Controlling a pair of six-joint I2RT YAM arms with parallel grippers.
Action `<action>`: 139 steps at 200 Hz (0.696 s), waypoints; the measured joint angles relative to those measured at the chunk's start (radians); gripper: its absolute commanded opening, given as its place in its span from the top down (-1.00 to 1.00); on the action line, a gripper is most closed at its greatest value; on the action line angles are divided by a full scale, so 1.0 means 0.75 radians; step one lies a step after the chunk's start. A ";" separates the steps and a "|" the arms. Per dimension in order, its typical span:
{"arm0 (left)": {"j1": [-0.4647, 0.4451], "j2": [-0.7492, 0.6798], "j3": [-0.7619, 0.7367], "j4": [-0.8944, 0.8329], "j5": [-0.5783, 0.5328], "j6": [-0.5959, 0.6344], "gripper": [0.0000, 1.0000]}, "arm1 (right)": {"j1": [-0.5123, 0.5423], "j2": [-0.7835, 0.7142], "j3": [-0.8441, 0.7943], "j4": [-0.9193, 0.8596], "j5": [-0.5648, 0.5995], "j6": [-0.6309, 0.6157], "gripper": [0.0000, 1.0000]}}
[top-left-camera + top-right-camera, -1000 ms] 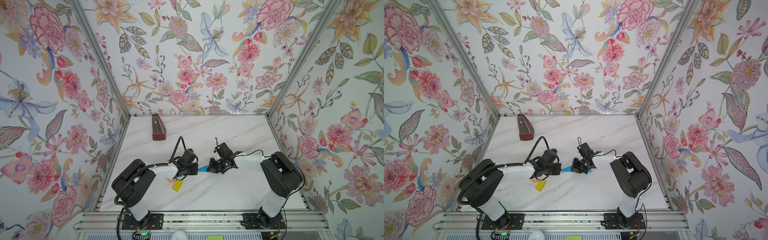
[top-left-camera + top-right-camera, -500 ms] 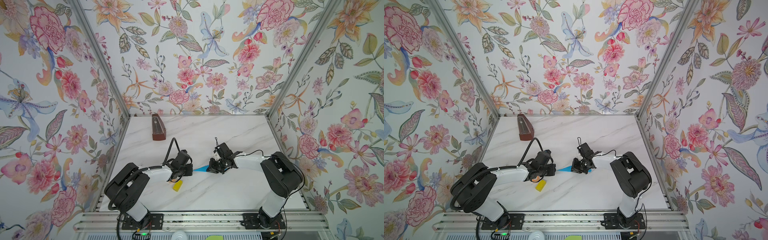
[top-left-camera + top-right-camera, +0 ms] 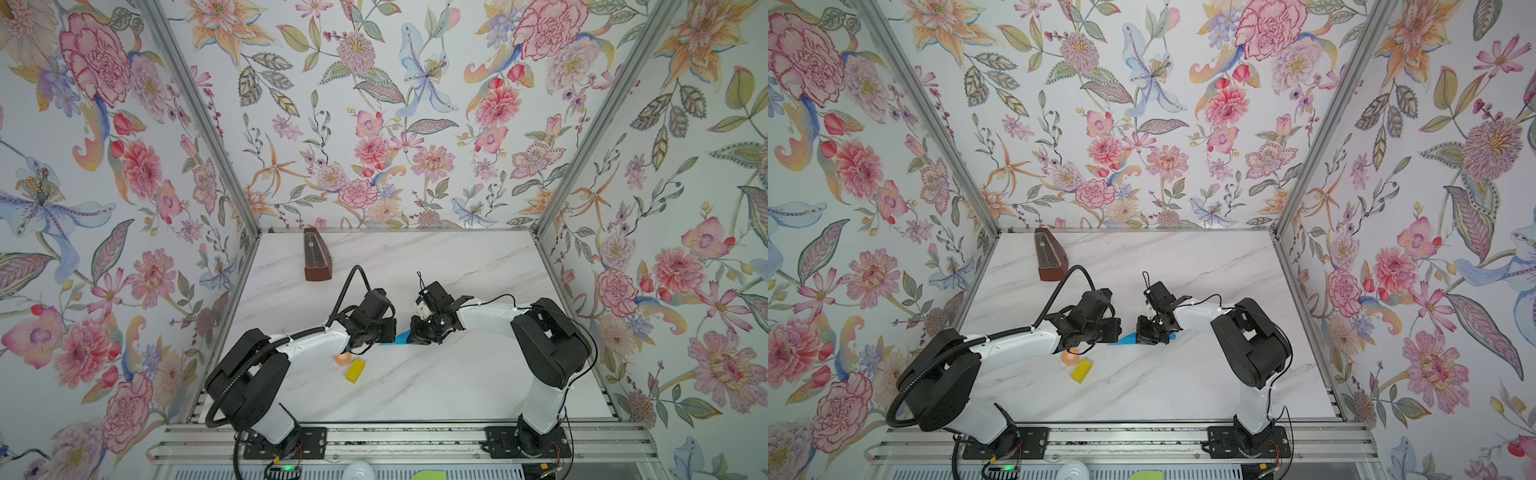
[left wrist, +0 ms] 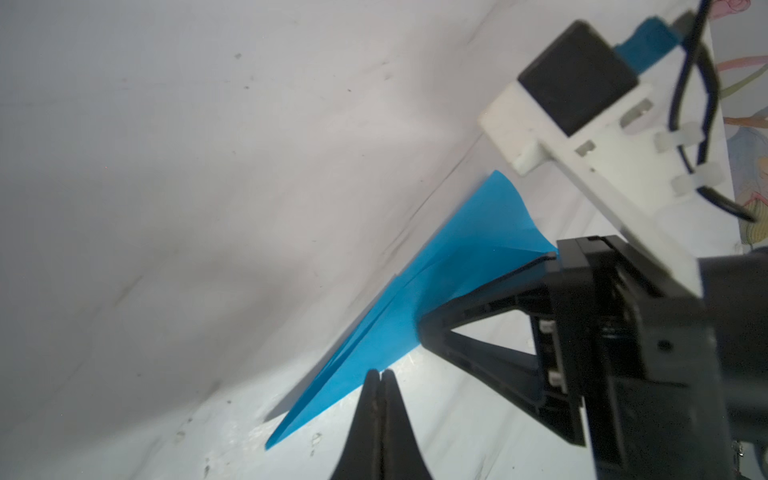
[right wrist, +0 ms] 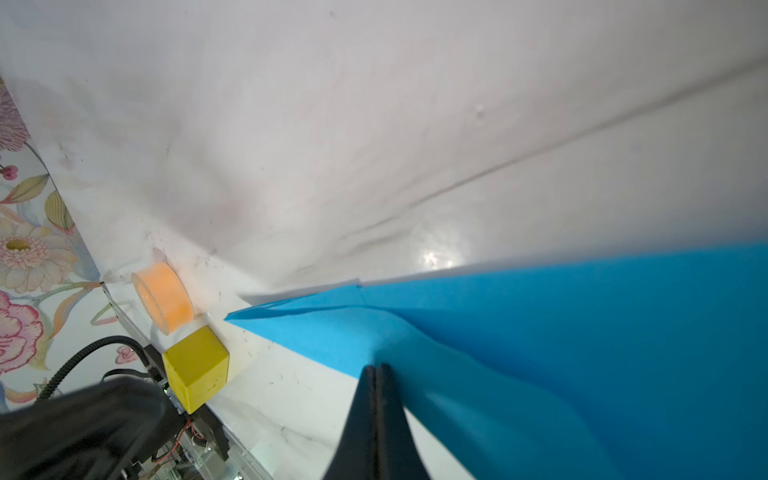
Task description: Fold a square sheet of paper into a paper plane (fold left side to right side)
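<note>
The square sheet of paper (image 3: 400, 339) is bright blue and creased into a narrow pointed shape, the paper plane. It lies mid-table between both grippers and also shows in a top view (image 3: 1124, 340). In the left wrist view the paper (image 4: 419, 307) has its tip toward me and one flap curling up. My left gripper (image 4: 380, 372) is shut, its tips at the paper's near edge. My right gripper (image 5: 376, 366) is shut too, its tips resting on the paper (image 5: 582, 332), with a flap rising beside one finger. The right gripper's fingers (image 4: 478, 307) lie over the wide end.
A yellow block (image 3: 354, 370) and an orange roll (image 3: 343, 357) sit just in front of the left gripper (image 3: 391, 333). A brown wooden metronome (image 3: 316, 259) stands at the back left. Floral walls close in three sides of the marble table (image 3: 436, 382).
My left gripper drew back to the left, baring more of the paper, then came back right to the paper's edge. The right arm has moved a little left on the paper.
</note>
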 measured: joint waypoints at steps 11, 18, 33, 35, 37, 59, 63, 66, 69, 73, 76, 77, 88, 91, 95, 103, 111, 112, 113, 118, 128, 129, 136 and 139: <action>-0.007 0.042 -0.001 0.009 0.015 0.000 0.97 | 0.005 0.011 0.018 -0.015 0.000 -0.011 0.97; -0.006 0.067 -0.002 0.012 0.025 0.000 0.98 | 0.010 0.016 0.029 -0.025 0.001 -0.018 0.97; -0.006 0.108 -0.009 0.024 0.035 -0.001 0.98 | 0.021 0.026 0.048 -0.045 0.005 -0.029 0.97; -0.006 0.111 -0.011 0.026 0.034 -0.001 0.98 | 0.022 0.027 0.050 -0.046 0.005 -0.030 0.97; -0.006 0.115 -0.013 0.027 0.035 -0.001 0.98 | 0.024 0.028 0.051 -0.048 0.005 -0.033 0.97; -0.003 0.137 -0.044 0.058 0.037 -0.005 0.99 | 0.036 0.039 0.070 -0.068 0.009 -0.043 0.97; 0.001 0.137 -0.048 0.066 0.038 -0.006 0.99 | 0.037 0.039 0.073 -0.073 0.011 -0.043 0.97; 0.003 0.137 -0.052 0.073 0.041 -0.007 1.00 | 0.037 0.040 0.074 -0.075 0.015 -0.043 0.97; 0.005 0.137 -0.057 0.082 0.045 -0.009 1.00 | 0.037 0.040 0.075 -0.077 0.017 -0.044 0.97; 0.009 0.137 -0.063 0.096 0.051 -0.010 1.00 | 0.038 0.040 0.076 -0.081 0.021 -0.046 0.97; 0.011 0.137 -0.067 0.102 0.055 -0.011 1.00 | 0.039 0.040 0.078 -0.084 0.025 -0.047 0.97; 0.012 0.137 -0.069 0.106 0.057 -0.013 1.00 | 0.039 0.040 0.078 -0.084 0.025 -0.047 0.97; 0.021 0.135 -0.088 0.143 0.072 -0.021 1.00 | 0.040 0.040 0.084 -0.099 0.040 -0.049 0.97; 0.024 0.134 -0.095 0.155 0.076 -0.023 1.00 | 0.042 0.040 0.084 -0.100 0.044 -0.050 0.97; 0.026 0.133 -0.102 0.169 0.080 -0.028 1.00 | 0.043 0.040 0.084 -0.104 0.049 -0.053 0.97; 0.030 0.132 -0.117 0.195 0.090 -0.036 1.00 | 0.045 0.039 0.087 -0.111 0.061 -0.057 0.97; 0.034 0.130 -0.131 0.221 0.097 -0.041 1.00 | 0.046 0.038 0.089 -0.117 0.072 -0.060 0.97; 0.034 0.130 -0.133 0.225 0.098 -0.042 1.00 | 0.047 0.038 0.090 -0.117 0.073 -0.061 0.97; 0.034 0.129 -0.134 0.226 0.098 -0.043 1.00 | 0.047 0.038 0.090 -0.119 0.075 -0.062 0.97; 0.036 0.127 -0.144 0.244 0.101 -0.047 1.00 | 0.047 0.036 0.090 -0.121 0.080 -0.064 0.97; 0.038 0.127 -0.162 0.279 0.105 -0.056 1.00 | 0.047 0.033 0.090 -0.131 0.091 -0.069 0.98; 0.038 0.127 -0.163 0.282 0.106 -0.057 1.00 | 0.047 0.032 0.090 -0.132 0.093 -0.069 0.98; 0.038 0.126 -0.174 0.304 0.109 -0.066 1.00 | 0.046 0.026 0.087 -0.140 0.105 -0.072 0.98; 0.039 0.126 -0.179 0.313 0.109 -0.072 1.00 | 0.046 0.023 0.084 -0.141 0.110 -0.073 0.98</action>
